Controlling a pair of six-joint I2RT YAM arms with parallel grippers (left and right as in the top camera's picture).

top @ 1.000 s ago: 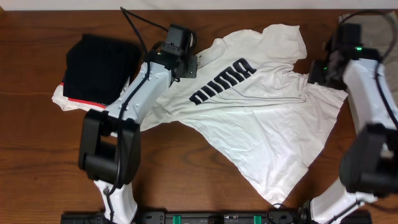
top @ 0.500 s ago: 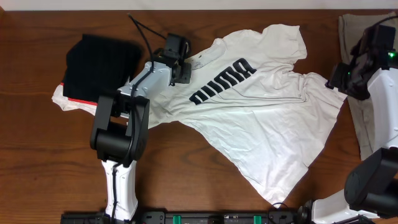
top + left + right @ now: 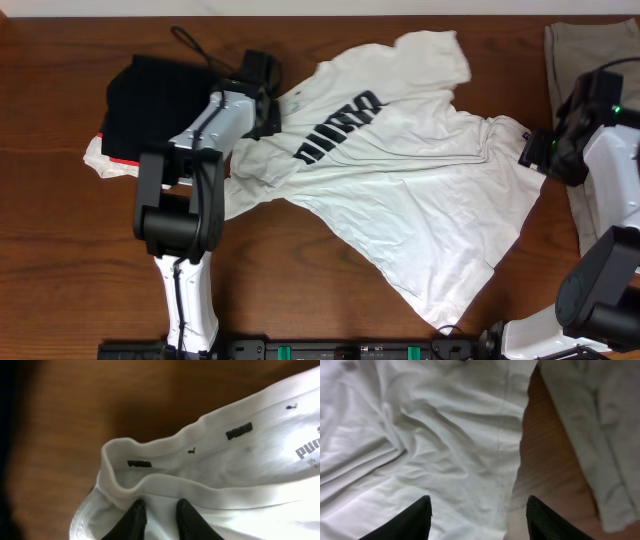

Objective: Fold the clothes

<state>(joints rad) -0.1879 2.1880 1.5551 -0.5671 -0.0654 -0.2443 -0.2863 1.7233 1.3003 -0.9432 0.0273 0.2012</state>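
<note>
The white T-shirt (image 3: 420,190) lies spread and wrinkled across the table, its black block-letter logo (image 3: 335,125) facing up. My left gripper (image 3: 268,103) is at the collar. In the left wrist view its fingers (image 3: 137,512) are pinched on a fold of white cloth just below the ribbed collar (image 3: 150,467). My right gripper (image 3: 537,155) hovers open over the shirt's right edge. In the right wrist view its jaws stand wide apart above the hem (image 3: 507,460), holding nothing.
A black folded garment with red trim (image 3: 160,105) lies at the left, close beside my left arm. An olive-grey flat cloth (image 3: 575,60) lies at the far right, also in the right wrist view (image 3: 590,425). Bare wood shows along the front.
My left gripper has moved left with the collar, dragging the shirt's upper part and logo leftward. My right gripper has moved toward the front along the shirt's right edge.
</note>
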